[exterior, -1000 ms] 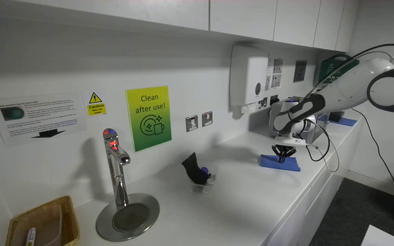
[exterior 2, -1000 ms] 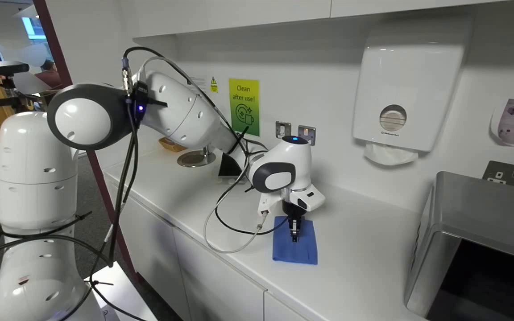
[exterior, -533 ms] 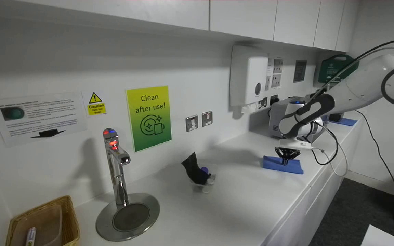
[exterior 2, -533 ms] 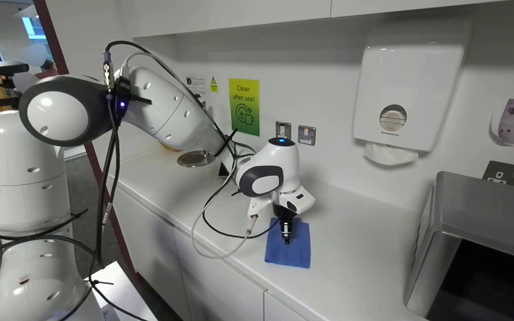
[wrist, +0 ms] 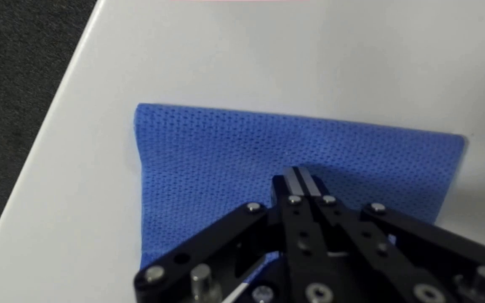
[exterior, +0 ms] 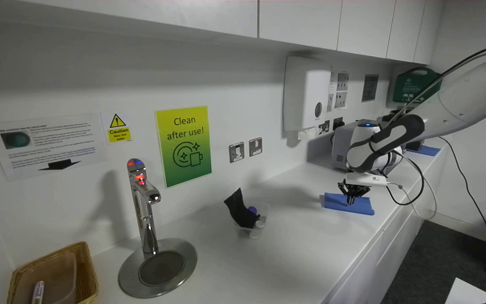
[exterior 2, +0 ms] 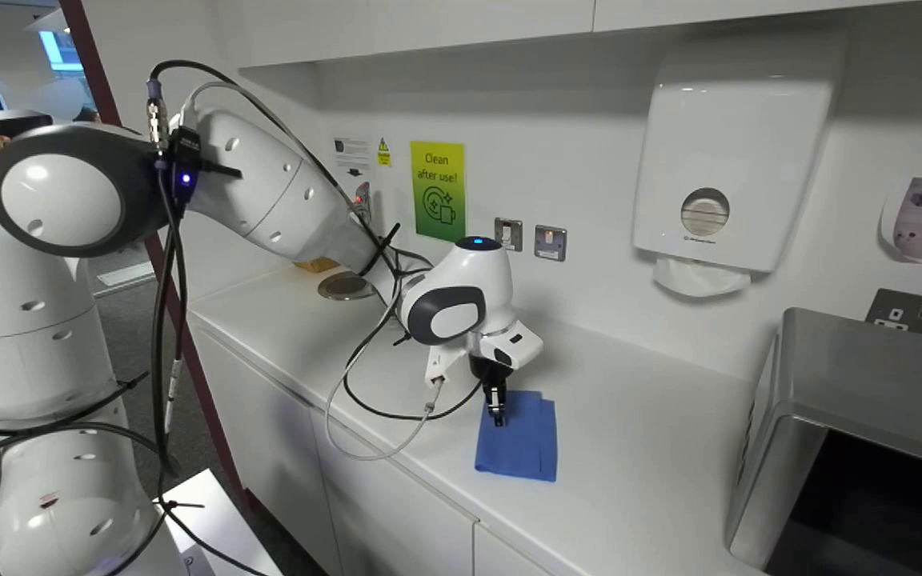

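Two fingers extend from 6 o'clock in the wrist view, drawn narrowly together with a thin dark line between them. Their tips point at one folded blue cloth lying flat on one white bench; whether they touch it I cannot tell. Around the cloth, in an exterior view, two wall switches sit at 12 o'clock, one towel dispenser at 1 and one grey appliance at 3. In an exterior view, one tap stands at 9 o'clock from the cloth, with one clear tub between 8 and 9, nearer.
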Robot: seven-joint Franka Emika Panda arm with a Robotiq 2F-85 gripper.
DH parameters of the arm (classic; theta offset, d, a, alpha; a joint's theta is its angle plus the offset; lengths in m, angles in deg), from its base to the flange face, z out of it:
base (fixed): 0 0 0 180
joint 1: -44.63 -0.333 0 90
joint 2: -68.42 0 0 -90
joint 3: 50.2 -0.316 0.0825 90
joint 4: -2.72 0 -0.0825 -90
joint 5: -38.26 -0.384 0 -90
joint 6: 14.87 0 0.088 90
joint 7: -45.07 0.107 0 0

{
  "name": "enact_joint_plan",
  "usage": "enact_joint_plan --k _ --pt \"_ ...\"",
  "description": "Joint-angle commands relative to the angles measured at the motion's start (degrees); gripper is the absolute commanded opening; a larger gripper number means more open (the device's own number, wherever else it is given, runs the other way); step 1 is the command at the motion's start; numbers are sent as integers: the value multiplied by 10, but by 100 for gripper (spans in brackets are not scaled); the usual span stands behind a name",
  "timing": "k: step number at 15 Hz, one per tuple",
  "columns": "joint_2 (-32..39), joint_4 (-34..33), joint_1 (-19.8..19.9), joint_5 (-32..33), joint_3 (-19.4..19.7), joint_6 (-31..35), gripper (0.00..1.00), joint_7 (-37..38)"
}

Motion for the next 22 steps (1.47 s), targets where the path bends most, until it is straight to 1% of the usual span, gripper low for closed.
enact_joint_plan --k 1,10,15,20,22 --pt "-36 31 2 18 -2 16 0 2" --pt "-20 16 18 13 8 12 0 2" --pt "15 -12 27 0 12 4 0 3" --pt "45 -29 26 -3 15 5 0 4" --pt "54 -39 28 -16 13 3 0 -3"
